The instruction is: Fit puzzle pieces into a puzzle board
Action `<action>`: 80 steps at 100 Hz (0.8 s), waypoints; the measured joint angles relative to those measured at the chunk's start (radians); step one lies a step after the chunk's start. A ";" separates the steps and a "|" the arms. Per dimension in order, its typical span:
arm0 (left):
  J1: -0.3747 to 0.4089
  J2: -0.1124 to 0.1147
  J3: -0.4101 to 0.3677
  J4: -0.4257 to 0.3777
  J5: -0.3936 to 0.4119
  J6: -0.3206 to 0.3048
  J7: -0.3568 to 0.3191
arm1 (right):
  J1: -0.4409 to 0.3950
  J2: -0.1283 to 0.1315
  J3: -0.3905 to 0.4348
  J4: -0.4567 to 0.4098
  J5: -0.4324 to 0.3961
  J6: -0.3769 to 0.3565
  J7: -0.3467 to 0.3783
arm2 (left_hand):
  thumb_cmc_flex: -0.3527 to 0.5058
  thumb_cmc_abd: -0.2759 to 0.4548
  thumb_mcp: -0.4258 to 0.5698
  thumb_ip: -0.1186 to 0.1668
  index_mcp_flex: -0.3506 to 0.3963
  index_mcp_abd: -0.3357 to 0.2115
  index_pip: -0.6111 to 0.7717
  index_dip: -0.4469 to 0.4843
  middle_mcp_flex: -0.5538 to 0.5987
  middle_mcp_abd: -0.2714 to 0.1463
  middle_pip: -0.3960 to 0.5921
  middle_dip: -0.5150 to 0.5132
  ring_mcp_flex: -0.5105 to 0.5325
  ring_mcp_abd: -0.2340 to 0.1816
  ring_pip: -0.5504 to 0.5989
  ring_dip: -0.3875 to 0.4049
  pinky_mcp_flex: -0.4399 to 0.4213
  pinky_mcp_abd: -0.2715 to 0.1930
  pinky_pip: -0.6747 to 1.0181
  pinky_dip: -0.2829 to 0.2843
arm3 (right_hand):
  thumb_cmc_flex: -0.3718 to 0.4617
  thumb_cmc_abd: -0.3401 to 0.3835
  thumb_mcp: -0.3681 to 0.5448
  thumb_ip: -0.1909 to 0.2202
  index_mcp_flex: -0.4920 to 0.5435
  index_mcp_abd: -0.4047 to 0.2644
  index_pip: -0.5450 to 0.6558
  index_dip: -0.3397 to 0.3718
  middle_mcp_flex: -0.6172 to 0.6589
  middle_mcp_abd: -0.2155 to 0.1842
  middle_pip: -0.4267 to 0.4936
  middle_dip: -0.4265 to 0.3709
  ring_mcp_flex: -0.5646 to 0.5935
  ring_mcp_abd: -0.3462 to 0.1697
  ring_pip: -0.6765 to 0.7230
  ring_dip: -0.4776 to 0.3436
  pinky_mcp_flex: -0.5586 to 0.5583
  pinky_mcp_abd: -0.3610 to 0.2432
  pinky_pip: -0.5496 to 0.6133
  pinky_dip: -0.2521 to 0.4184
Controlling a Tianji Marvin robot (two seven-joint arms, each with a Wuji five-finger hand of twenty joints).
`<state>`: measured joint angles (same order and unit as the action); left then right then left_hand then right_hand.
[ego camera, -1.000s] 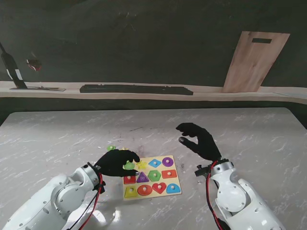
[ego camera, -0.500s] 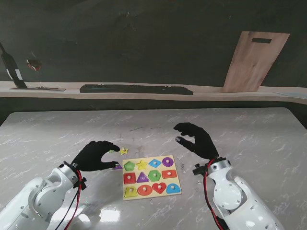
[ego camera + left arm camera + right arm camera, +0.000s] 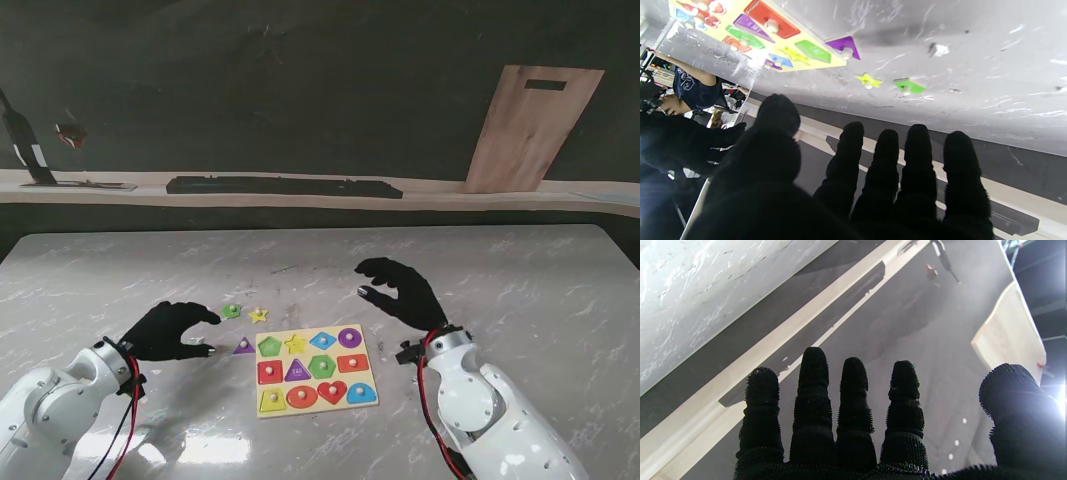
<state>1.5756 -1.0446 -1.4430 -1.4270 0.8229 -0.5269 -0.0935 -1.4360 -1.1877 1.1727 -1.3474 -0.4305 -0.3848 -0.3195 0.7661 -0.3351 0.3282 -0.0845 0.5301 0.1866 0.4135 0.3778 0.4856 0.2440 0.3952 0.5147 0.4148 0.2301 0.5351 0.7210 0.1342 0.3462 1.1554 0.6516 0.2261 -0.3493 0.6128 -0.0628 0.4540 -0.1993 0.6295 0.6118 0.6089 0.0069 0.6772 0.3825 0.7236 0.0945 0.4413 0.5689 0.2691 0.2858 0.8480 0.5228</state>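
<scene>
Lying on the tabletop (image 3: 520, 280), the puzzle board (image 3: 316, 369) is flanked by empty, spread-fingered hands: left hand (image 3: 168, 331), right hand (image 3: 398, 291). Purple triangle (image 3: 243, 346), yellow star (image 3: 258, 315) and green piece (image 3: 231, 311) are seen left of it.

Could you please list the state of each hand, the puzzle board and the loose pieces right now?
left hand: open, holding nothing.
right hand: open, fingers apart.
puzzle board: flat on table, pieces seated.
purple triangle: loose, touching the board's left edge.
yellow star: loose on table.
green piece: loose on table.
</scene>
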 measured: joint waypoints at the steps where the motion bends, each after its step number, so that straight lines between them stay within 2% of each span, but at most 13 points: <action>1: -0.001 0.001 0.000 0.002 0.000 0.000 -0.001 | 0.000 0.000 0.000 0.000 0.000 0.001 0.000 | 0.000 0.000 0.000 0.000 0.000 0.000 0.000 0.000 0.000 0.000 0.000 0.000 0.000 0.000 0.000 0.000 0.000 0.000 0.000 0.000 | 0.000 0.000 0.000 0.000 0.000 0.000 0.000 0.000 0.000 0.000 0.000 0.000 0.000 0.000 0.000 0.000 0.000 0.000 0.000 0.000; 32: -0.059 0.009 0.019 0.109 -0.008 -0.022 0.014 | -0.003 0.000 -0.004 -0.015 -0.009 0.062 0.005 | 0.021 -0.002 0.001 0.000 0.000 0.000 -0.002 0.000 0.000 0.000 0.000 0.000 0.000 0.000 -0.002 0.000 -0.003 0.000 -0.009 0.000 | 0.000 0.000 0.000 0.000 0.000 0.000 0.000 0.000 0.000 0.000 0.000 0.000 0.000 0.000 0.000 0.000 0.000 0.000 0.000 0.000; 52: -0.118 0.010 0.069 0.202 -0.003 -0.057 0.090 | -0.006 0.005 -0.017 -0.052 -0.021 0.107 0.022 | 0.031 -0.003 0.034 0.000 0.002 -0.008 -0.002 0.000 0.000 0.000 0.000 0.014 0.000 0.000 -0.002 0.019 -0.003 0.000 -0.009 0.000 | 0.000 0.000 0.000 0.000 0.000 0.000 0.000 0.000 0.000 0.000 0.000 0.000 0.000 0.000 0.000 0.000 0.000 0.000 0.000 0.000; 60: -0.151 0.010 0.097 0.247 0.011 -0.067 0.125 | -0.003 0.005 -0.026 -0.058 -0.023 0.122 0.027 | 0.051 -0.013 0.056 0.000 0.022 -0.011 0.007 0.009 0.008 -0.001 0.024 0.041 0.001 0.000 0.004 0.041 0.000 0.000 -0.006 0.021 | 0.000 0.000 0.000 0.000 0.000 0.000 0.000 0.000 0.000 0.000 0.000 0.000 0.000 0.000 0.000 0.000 0.000 0.000 0.000 0.000; 72: -0.225 0.009 0.162 0.345 0.066 -0.097 0.229 | 0.001 0.006 -0.036 -0.070 -0.026 0.152 0.032 | 0.053 -0.023 0.119 0.000 0.078 -0.009 0.032 0.012 0.057 -0.003 0.084 0.094 0.016 -0.001 0.091 0.104 0.057 0.000 0.093 0.083 | 0.000 0.000 0.000 0.000 0.000 0.000 0.000 0.000 0.000 0.000 0.000 0.000 0.000 0.000 0.001 0.000 0.000 0.000 0.000 0.000; 80: -0.277 0.008 0.205 0.400 0.064 -0.101 0.244 | 0.004 0.006 -0.040 -0.075 -0.034 0.166 0.033 | 0.053 -0.023 0.135 0.000 0.093 -0.006 0.060 0.012 0.085 -0.003 0.122 0.126 0.045 -0.002 0.148 0.152 0.099 0.000 0.143 0.115 | 0.000 0.000 0.000 0.000 0.000 0.000 0.000 0.000 0.000 0.000 0.000 0.000 0.000 0.000 0.001 0.000 0.000 0.000 0.000 0.001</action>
<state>1.2981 -1.0363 -1.2378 -1.0267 0.8869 -0.6282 0.1508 -1.4325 -1.1820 1.1327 -1.4226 -0.4641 -0.2192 -0.2865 0.8193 -0.3583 0.4628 -0.0844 0.6231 0.1805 0.4737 0.3897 0.5703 0.2408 0.5169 0.6409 0.4602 0.2285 0.6836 0.8730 0.2333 0.3462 1.2981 0.7670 0.2261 -0.3491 0.6128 -0.0628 0.4540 -0.1993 0.6296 0.6118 0.6089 0.0069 0.6772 0.3825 0.7236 0.0945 0.4420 0.5689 0.2691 0.2858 0.8480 0.5234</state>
